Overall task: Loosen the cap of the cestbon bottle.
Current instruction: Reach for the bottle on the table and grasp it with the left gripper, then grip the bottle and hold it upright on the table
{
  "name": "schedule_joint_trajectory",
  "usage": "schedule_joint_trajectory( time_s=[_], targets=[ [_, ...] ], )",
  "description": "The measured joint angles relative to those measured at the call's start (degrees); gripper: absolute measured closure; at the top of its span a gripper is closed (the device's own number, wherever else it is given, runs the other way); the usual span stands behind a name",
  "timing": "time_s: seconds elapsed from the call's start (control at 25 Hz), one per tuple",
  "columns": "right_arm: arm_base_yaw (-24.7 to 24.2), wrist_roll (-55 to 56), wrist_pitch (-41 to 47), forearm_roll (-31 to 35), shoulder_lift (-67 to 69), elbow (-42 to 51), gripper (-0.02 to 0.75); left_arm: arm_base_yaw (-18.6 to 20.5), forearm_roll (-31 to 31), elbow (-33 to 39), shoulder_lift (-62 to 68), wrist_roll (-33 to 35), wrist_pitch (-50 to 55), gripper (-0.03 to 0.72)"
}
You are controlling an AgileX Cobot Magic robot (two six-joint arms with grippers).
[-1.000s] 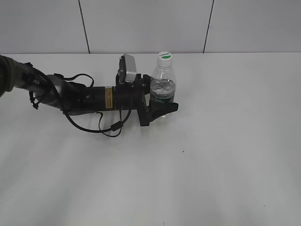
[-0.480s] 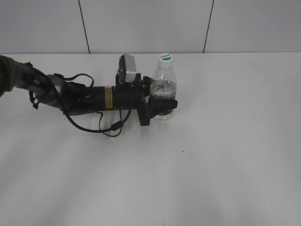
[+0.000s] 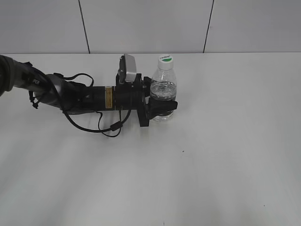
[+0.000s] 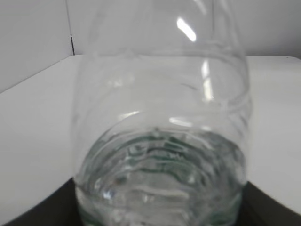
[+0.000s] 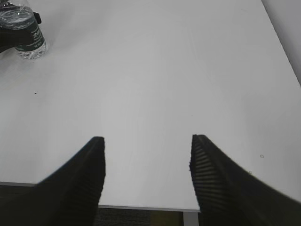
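The cestbon bottle [image 3: 163, 89] stands upright on the white table, clear with a dark green label band low down. Its white cap with a green patch [image 3: 165, 58] sits on top. My left gripper [image 3: 162, 106] is shut on the bottle's lower body, reaching in from the left. In the left wrist view the bottle [image 4: 162, 141] fills the frame between the black jaws. My right gripper [image 5: 146, 146] is open and empty above the table's near edge; it is out of the exterior view. The bottle [image 5: 23, 33] shows far off at the top left of the right wrist view.
The white table [image 3: 211, 150] spreads around the bottle. Black cables [image 3: 101, 126] loop beside the left arm. A grey panelled wall [image 3: 150, 23] stands behind the table. The table's front edge [image 5: 141, 207] lies just under my right gripper.
The bottle, upright a second ago, still stands upright in the left gripper. The arm has hardly moved.
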Motion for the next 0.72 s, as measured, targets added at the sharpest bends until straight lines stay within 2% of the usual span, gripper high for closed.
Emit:
schedule_joint_trajectory(
  time_s=[0.36,0.72],
  targets=[
    [0.00,0.00,0.00,0.00,0.00,0.00,0.295,0.00,4.04,0.00,-0.94,-1.06,0.00,0.281],
    [0.00,0.00,0.00,0.00,0.00,0.00,0.295,0.00,7.36,0.00,-1.47,-7.56,-0.34,0.282]
  ],
)
